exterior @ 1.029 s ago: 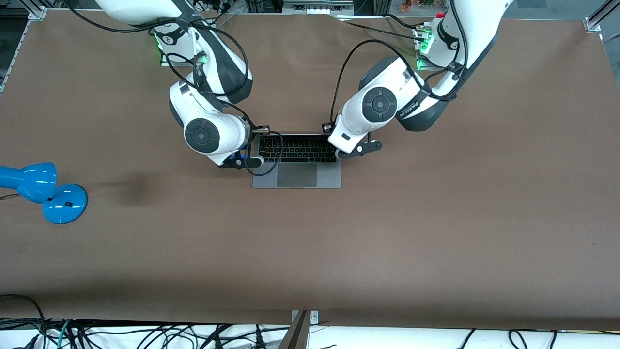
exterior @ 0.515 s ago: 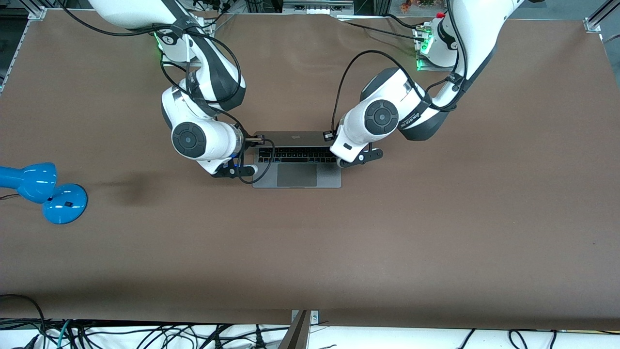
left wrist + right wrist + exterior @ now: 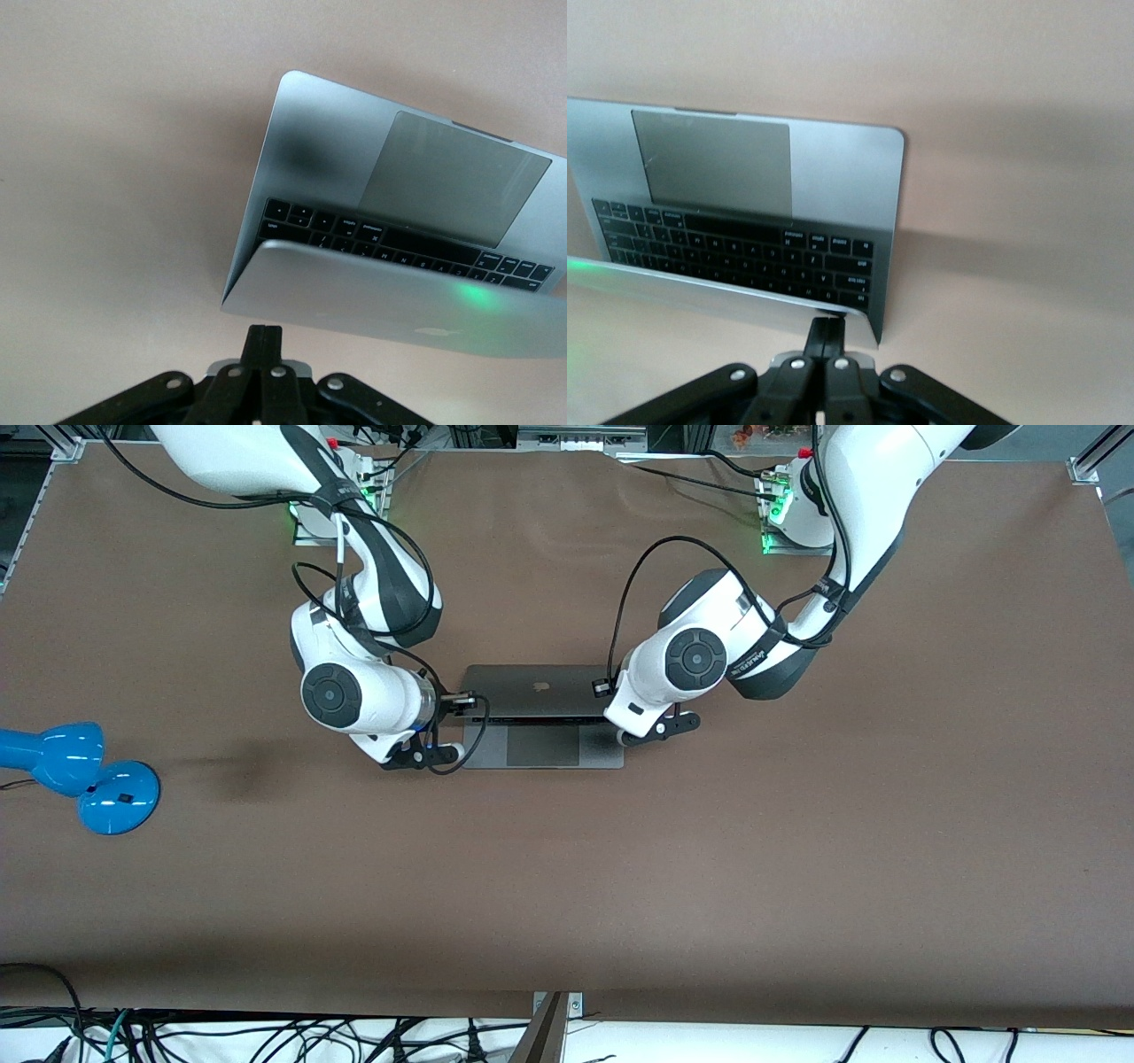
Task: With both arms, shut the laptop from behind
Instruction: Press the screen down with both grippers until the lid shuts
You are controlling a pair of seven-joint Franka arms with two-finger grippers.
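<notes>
Two pinched-shut claws, left claw (image 3: 263, 341) and right claw (image 3: 827, 332), against half-lowered laptop (image 3: 532, 691) lid's corners.

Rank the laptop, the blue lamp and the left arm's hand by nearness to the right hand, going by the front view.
1. The laptop: right beside the right hand, at its lid's end.
2. The left hand: at the laptop's other end.
3. The blue lamp: farthest, at the right arm's end of the table.
</notes>
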